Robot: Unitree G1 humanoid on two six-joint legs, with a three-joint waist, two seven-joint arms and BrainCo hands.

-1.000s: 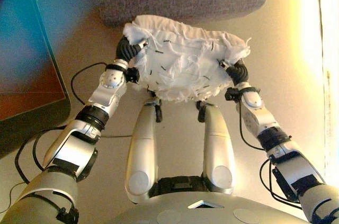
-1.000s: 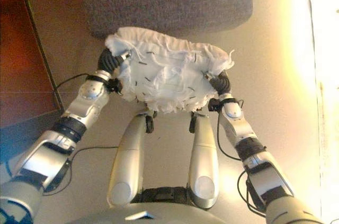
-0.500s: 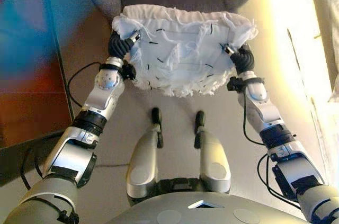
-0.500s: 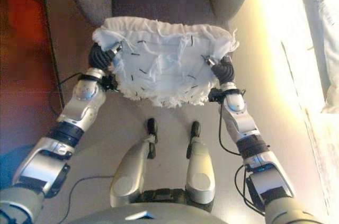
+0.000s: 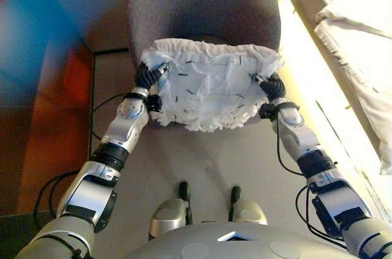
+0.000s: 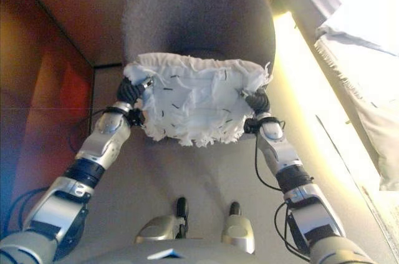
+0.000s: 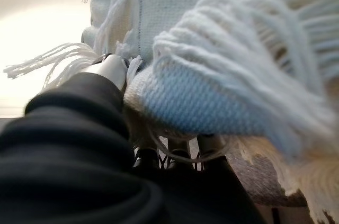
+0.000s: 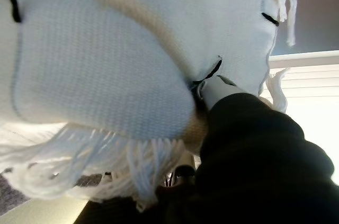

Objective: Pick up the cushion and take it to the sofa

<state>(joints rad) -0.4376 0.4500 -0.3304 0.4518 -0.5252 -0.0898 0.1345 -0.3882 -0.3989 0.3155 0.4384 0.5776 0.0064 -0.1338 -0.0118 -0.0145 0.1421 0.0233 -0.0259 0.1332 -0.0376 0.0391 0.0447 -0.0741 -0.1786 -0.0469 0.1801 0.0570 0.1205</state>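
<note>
A white fringed cushion (image 5: 211,84) with short black stitches is held up between both hands, over the front edge of a grey upholstered sofa seat (image 5: 202,8). My left hand (image 5: 147,75) grips its left side and my right hand (image 5: 271,86) grips its right side. On each hand the thumb lies on top and the fingers are hidden under the cushion. In the left wrist view the cushion (image 7: 212,75) fills the frame past the hand's dark cover (image 7: 79,128). The right wrist view shows the cushion (image 8: 106,65) pressed against the right hand (image 8: 254,155).
A reddish-brown wooden cabinet (image 5: 55,87) stands at the left. White fringed bedding (image 5: 355,38) lies at the right beyond a bright strip of floor. Beige floor lies between me and the sofa.
The view has tilted up: the grey sofa seat now shows in full and looks smaller. Both hands still hold the cushion, which now hangs over the seat's front edge.
</note>
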